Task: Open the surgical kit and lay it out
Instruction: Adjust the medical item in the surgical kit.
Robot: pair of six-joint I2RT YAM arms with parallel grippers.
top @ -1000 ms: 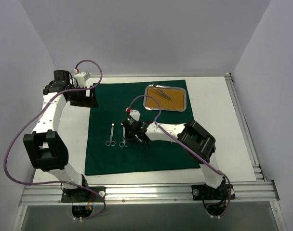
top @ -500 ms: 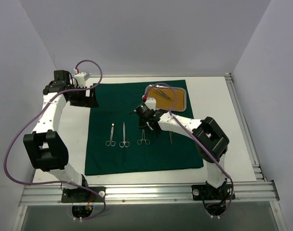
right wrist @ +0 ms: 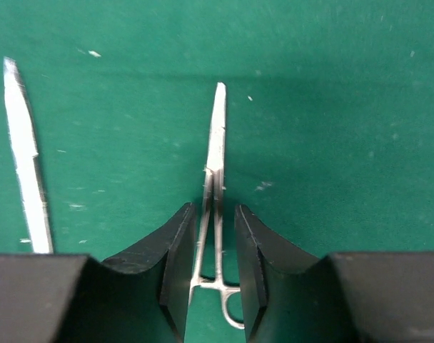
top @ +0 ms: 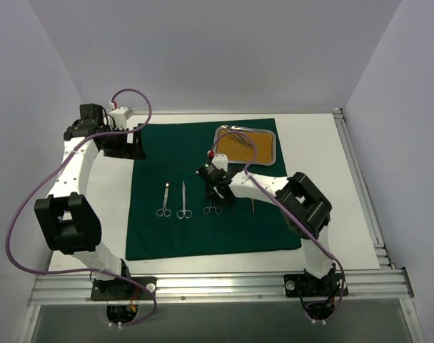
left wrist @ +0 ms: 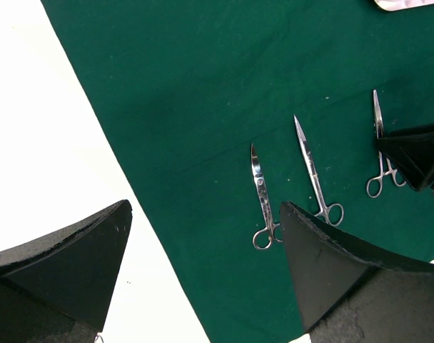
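Observation:
The dark green drape (top: 174,150) lies spread flat on the table. At its far right stands the steel tray (top: 273,136) with its tan liner and slim instruments (top: 238,139) inside. Two scissors (top: 164,199) (top: 183,200), forceps (top: 212,207) and tweezers (top: 253,206) lie in a row on the drape. My right gripper (right wrist: 214,264) hangs low over the forceps (right wrist: 215,143), its jaws slightly apart on either side of the shanks, and the forceps rest on the cloth. My left gripper (left wrist: 203,264) stands wide open above the drape's left edge, holding nothing.
The right arm (top: 274,193) stretches across the drape's right half. The left arm (top: 74,171) rises along the bare white table left of the cloth. White walls close in the back and sides. A metal rail (top: 217,286) runs along the near edge.
My right gripper went from shut to slightly open and the forceps now lie on the drape. The right arm shifted right and away. The left arm has not moved.

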